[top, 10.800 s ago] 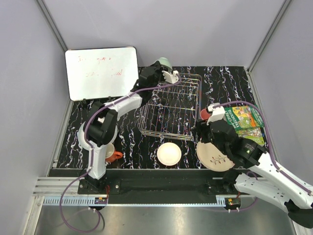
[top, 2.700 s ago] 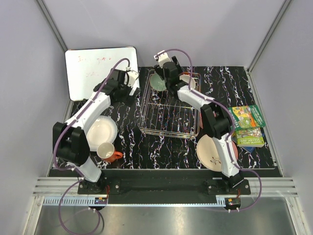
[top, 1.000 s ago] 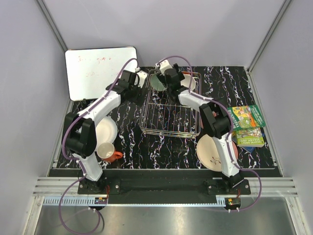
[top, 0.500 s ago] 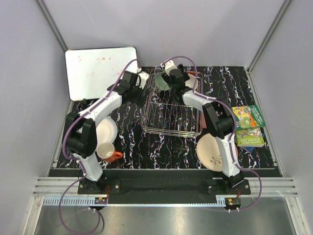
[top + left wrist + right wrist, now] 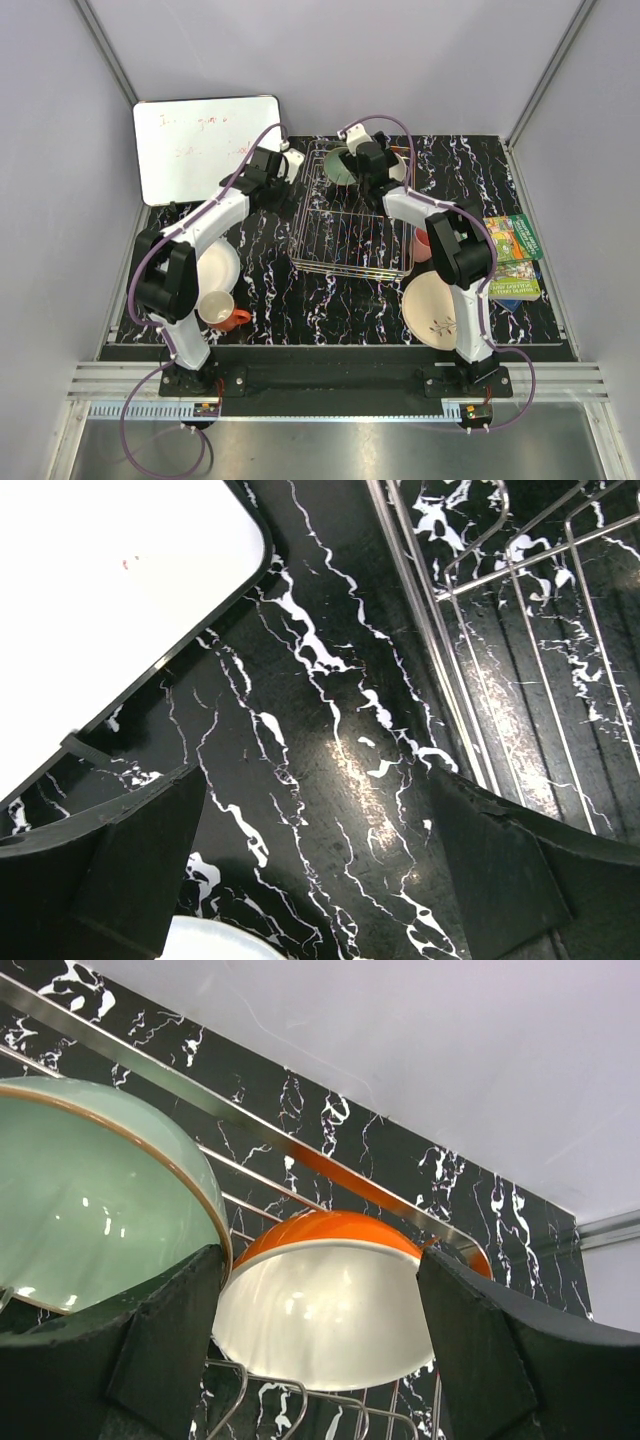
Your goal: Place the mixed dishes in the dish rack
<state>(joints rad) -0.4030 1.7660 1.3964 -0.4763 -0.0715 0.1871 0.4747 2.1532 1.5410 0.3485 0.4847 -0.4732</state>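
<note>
My right fingers (image 5: pixel 165 1350) are spread wide with nothing gripped. The orange bowl (image 5: pixel 320 1310) shows in the gap beyond them, standing on its edge at the far end of the rack (image 5: pixel 352 240). The mint bowl (image 5: pixel 90 1200) leans just beside it, and its rim is very near to one finger. I judge the step is to take the right gripper (image 5: pixel 320 1260) out of the rack. I would lift it straight up first and only then pull it back, so that no finger catches the mint rim or tips the orange bowl. The left gripper (image 5: pixel 320 780) is also fully released. It hangs over the table between the whiteboard (image 5: pixel 110 600) and the rack's left wall. The white plate (image 5: pixel 212 268) and the mug (image 5: pixel 220 310) lie on its side near the front. The twig plate (image 5: pixel 438 310) and the pink cup (image 5: pixel 422 243) wait on the right.
</note>
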